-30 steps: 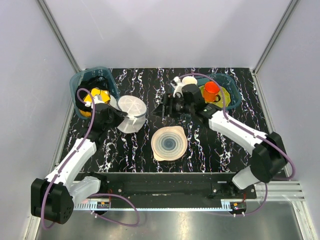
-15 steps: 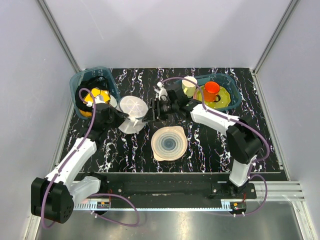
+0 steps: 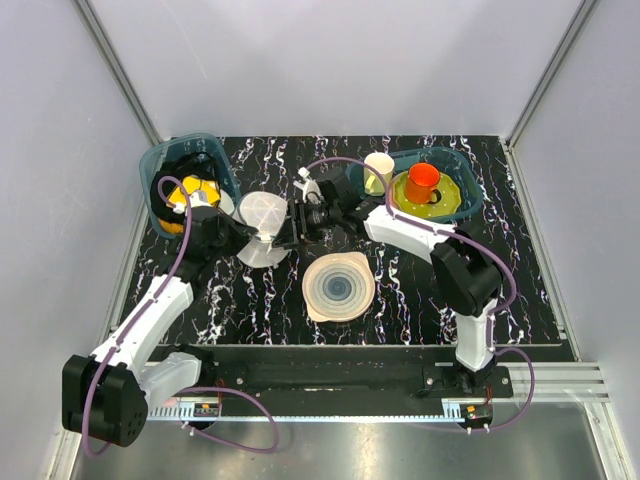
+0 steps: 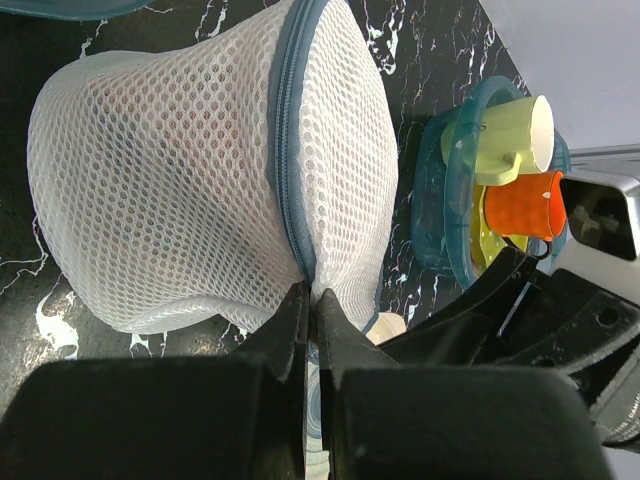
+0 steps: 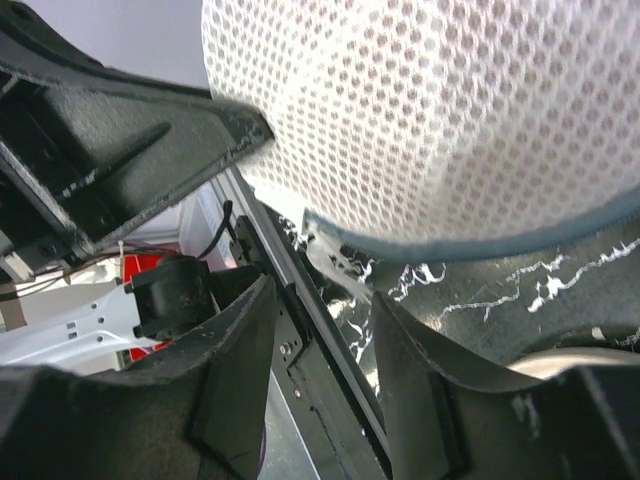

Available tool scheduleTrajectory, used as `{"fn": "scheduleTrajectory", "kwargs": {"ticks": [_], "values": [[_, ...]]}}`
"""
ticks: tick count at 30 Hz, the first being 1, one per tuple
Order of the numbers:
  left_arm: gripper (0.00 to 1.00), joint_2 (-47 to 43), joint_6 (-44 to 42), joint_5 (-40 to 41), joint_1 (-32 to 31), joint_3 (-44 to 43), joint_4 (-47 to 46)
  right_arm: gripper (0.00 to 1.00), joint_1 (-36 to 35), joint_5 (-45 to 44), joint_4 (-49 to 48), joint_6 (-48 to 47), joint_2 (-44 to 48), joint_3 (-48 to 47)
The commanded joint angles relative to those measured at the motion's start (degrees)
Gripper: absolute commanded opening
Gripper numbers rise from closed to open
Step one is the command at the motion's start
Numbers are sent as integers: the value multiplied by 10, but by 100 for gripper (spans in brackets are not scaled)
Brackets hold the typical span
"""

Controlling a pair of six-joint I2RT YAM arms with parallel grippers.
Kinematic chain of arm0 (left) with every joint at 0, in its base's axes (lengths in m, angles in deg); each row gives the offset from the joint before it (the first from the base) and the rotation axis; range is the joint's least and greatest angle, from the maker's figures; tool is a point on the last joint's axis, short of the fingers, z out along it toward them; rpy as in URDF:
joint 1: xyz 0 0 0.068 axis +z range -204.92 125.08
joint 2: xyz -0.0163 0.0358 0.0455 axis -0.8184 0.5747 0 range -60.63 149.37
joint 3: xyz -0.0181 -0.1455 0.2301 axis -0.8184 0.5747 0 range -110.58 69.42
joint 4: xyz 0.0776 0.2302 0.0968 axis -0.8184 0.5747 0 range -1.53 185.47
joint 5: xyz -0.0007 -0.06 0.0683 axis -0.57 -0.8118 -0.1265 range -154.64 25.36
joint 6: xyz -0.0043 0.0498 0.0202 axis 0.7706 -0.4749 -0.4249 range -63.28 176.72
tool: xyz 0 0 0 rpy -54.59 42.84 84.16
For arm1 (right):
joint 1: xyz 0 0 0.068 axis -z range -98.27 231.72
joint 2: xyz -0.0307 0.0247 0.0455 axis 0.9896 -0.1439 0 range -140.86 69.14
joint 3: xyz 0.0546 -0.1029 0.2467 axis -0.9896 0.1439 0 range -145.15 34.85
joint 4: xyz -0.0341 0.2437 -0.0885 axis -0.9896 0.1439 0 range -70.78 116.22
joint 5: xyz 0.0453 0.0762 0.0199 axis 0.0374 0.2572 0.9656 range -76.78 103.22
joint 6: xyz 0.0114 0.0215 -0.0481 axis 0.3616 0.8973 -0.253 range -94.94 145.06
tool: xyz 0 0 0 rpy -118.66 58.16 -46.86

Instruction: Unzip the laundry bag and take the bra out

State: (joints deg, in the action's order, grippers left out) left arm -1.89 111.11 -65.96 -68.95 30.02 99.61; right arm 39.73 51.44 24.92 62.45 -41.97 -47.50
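Overhead view of a black marbled desk [image 3: 420,290] with two robot arms. At the far left stood one of two teal bins [image 3: 152,170], which held a yellow garment [image 3: 195,190] and dark fabric. Beside it, the left gripper [image 4: 310,300] had its jaws clenched on the zipped rim of the single laundry bag [image 3: 262,212]. The bag was a white mesh dome near the desk's middle, tipped up on edge. Its blue-grey zip [image 4: 285,150] ran away from the jaws, and a faint pinkish shape, the bra [image 4: 175,150], showed through the mesh. The right gripper [image 5: 325,295] met the bag from the other side, its jaws parted, with a pale zip tab [image 5: 335,262] just beyond the gap. One ringed plate [image 3: 312,290] lay nearer the arms. The second bin [image 3: 465,175], far right, held a yellow dish [image 3: 445,203] and two cups, one pale [image 3: 378,167] and one orange [image 3: 422,180].
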Motion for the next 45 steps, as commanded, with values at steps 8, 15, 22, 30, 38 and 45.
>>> {"fn": "scheduleTrajectory", "kwargs": {"ticks": [8, 15, 22, 30, 38, 45], "values": [[0, 1, -3, -18, 1, -20, -14, 49, -12, 26, -33, 16, -39, -63], [0, 0, -3, -17, 1, -16, -14, 44, -11, 27, -40, 17, -45, -64], [0, -6, -4, -16, 1, -14, -14, 33, -11, 12, -46, 18, -38, -48], [0, -7, -32, -18, 1, -23, 2, 0, -11, -30, -38, -6, -10, -3], [0, 2, -122, -17, 2, -77, 69, 0, 16, -75, -35, -36, 65, 108], [0, 43, -184, -61, 2, -129, 97, 0, 58, -99, -4, -71, 135, 185]]}}
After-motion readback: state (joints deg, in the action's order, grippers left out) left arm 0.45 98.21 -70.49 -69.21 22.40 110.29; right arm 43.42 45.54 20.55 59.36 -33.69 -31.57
